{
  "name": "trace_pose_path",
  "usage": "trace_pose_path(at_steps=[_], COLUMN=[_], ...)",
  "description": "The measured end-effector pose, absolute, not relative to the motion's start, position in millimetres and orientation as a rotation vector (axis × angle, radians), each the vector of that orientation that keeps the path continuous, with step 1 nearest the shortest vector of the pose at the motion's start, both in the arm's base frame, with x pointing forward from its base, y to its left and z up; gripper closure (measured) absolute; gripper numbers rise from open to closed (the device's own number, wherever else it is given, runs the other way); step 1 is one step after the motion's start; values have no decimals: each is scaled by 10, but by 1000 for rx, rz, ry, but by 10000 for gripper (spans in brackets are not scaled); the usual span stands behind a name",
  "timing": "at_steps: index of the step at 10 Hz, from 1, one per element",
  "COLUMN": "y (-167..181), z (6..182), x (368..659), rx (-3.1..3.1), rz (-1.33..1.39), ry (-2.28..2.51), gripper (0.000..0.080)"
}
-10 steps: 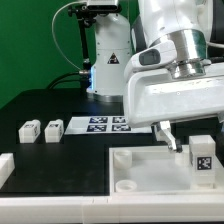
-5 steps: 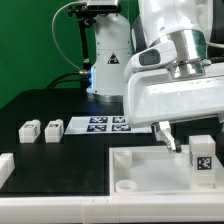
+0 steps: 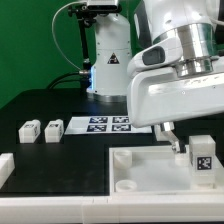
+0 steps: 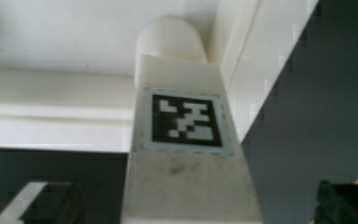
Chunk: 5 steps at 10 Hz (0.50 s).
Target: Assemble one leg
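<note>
gripper (image 4: 186, 206) hangs over the leg (image 3: 201, 160) with its jaws spread: in the wrist view the left finger (image 4: 28, 203) and the right finger (image 4: 354, 200) stand on either side of the leg (image 4: 186, 150), and a gap shows on each side, so the leg is released. in the exterior view one dark finger (image 3: 171, 136) hangs just beside the leg, apart from it. the leg stands upright on the tray (image 3: 150, 172), at the tray's corner toward the exterior view's right, with its tag facing the camera. a round socket (image 3: 122, 156) shows at the tray's other far corner. whether the leg is seated in a socket cannot be told. two loose blocks (image 3: 40, 129) lie side by side on the black table (image 3: 60, 160), toward the exterior view's left, just beside the marker board (image 3: 105, 124).
</note>
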State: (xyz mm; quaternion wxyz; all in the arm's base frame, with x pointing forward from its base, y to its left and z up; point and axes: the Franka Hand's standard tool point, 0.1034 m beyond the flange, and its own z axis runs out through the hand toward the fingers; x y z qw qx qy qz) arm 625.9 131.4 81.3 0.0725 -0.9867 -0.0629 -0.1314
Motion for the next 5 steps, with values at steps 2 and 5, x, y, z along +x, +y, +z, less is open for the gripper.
trace_pose_path(at_steps=[2,5], y=[1300,1227], z=[835,798], x=[6278,6347], rx=[-2975,-2975], rz=[-64,-30], ry=[-201,-203], gripper=[150,150])
